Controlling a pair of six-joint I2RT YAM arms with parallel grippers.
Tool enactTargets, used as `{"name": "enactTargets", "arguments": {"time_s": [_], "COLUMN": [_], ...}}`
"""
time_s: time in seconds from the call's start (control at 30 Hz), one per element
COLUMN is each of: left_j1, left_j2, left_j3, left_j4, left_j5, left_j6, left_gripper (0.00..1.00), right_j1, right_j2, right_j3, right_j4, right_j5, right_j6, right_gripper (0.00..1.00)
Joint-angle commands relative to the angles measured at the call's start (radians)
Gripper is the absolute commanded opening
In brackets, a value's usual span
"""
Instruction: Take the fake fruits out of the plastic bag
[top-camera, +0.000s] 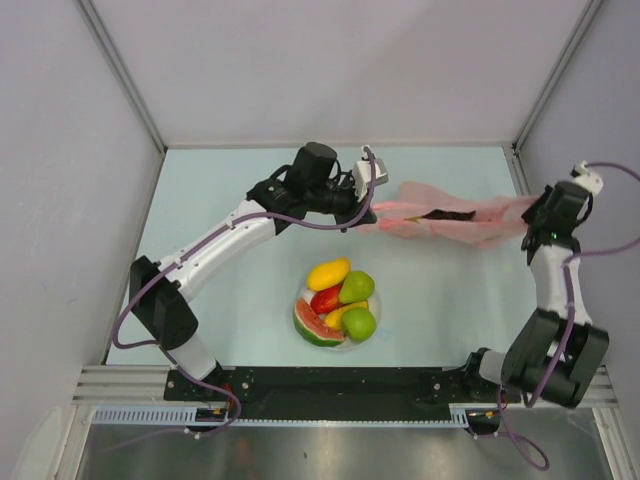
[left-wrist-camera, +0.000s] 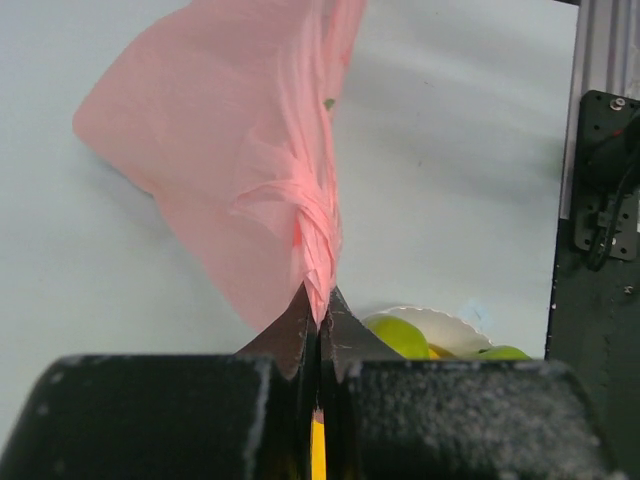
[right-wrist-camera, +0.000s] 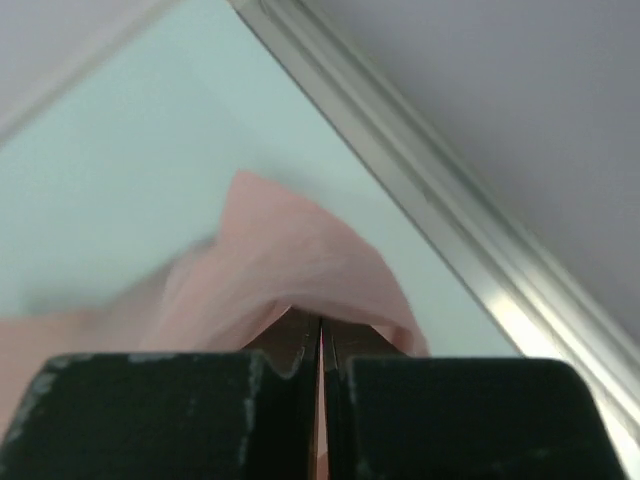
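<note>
The thin pink plastic bag (top-camera: 440, 222) is stretched between the two arms, and any more pull could tear it or yank it free, with a dark lump (top-camera: 447, 214), maybe grapes, inside. The left gripper (left-wrist-camera: 318, 318) and right gripper (right-wrist-camera: 321, 335) are each pinched tight on a bunched end. The other fake fruits (top-camera: 340, 298) sit in the white bowl (left-wrist-camera: 455, 328).

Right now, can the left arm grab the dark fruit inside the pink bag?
Probably not: on the left arm the jaws are pinched shut on the bag, and the dark fruit sits wrapped inside it.
</note>
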Motion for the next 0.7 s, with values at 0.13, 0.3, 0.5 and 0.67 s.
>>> {"name": "enactTargets", "arguments": {"time_s": [0.13, 0.3, 0.5, 0.67], "left_j1": [-0.018, -0.021, -0.044, -0.058], "left_j2": [0.018, 0.051, 0.024, -0.004], "left_j3": [-0.002, 0.05, 0.053, 0.047], "left_j4": [0.028, 0.036, 0.107, 0.108], "left_j5": [0.08, 0.1, -0.007, -0.047], "left_j6": [-0.075, -0.123, -0.225, -0.222], "left_gripper": [0.0, 0.0, 0.0, 0.0], "right_j1": [-0.021, 0.111, 0.405, 0.522], "right_j2": [-0.296, -0.35, -0.34, -0.225], "right_j3": [-0.3, -0.27, -0.239, -0.195], "right_j4": [-0.158, -0.141, -0.113, 0.0], "right_j5": [-0.352, -0.493, -0.411, -0.303], "right_j6": [0.021, -0.03, -0.216, -0.243], "right_gripper": [0.11, 0.18, 0.19, 0.15]}}
